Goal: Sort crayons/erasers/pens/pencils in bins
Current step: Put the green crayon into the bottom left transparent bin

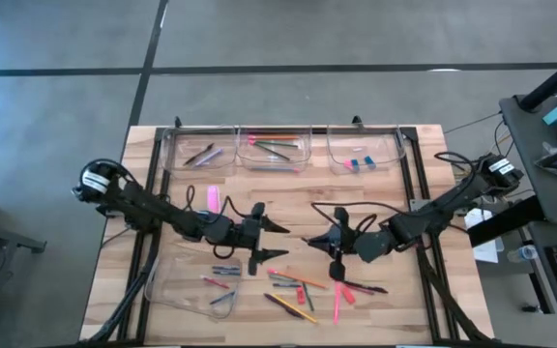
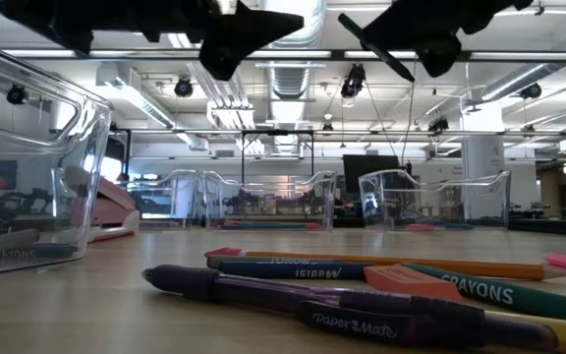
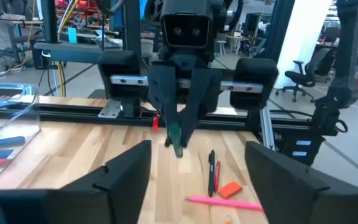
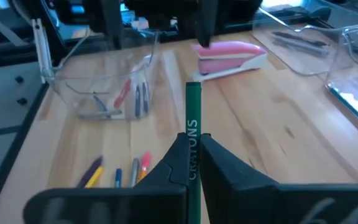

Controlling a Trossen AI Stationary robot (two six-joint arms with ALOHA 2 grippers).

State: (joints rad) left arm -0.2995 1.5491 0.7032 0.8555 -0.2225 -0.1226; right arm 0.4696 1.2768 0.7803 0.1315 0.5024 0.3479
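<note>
Your right tool (image 4: 192, 149) is clamped on a green crayon (image 4: 193, 118), a slim stick with "CRAYONS" printed along its side; it runs up between the two dark fingers and sticks out well past their tips, held above the bench (image 1: 424, 290). From the left wrist view you see that same crayon (image 3: 176, 134) hanging tip-down from the right tool, clear of the wood. Your left tool (image 1: 264, 242) stands with its fingers wide apart and nothing between them, facing the right tool near the middle of the bench. Just beside it sits the near bin (image 1: 167, 290), already holding a few short sticks. Loose pencils (image 1: 303, 280), pens (image 1: 361, 286) and other sticks lie scattered on the wood below the right tool. Three more bins (image 1: 322, 147) line the far edge, and a pink stapler (image 4: 229, 56) lies between them and the near bin.
</note>
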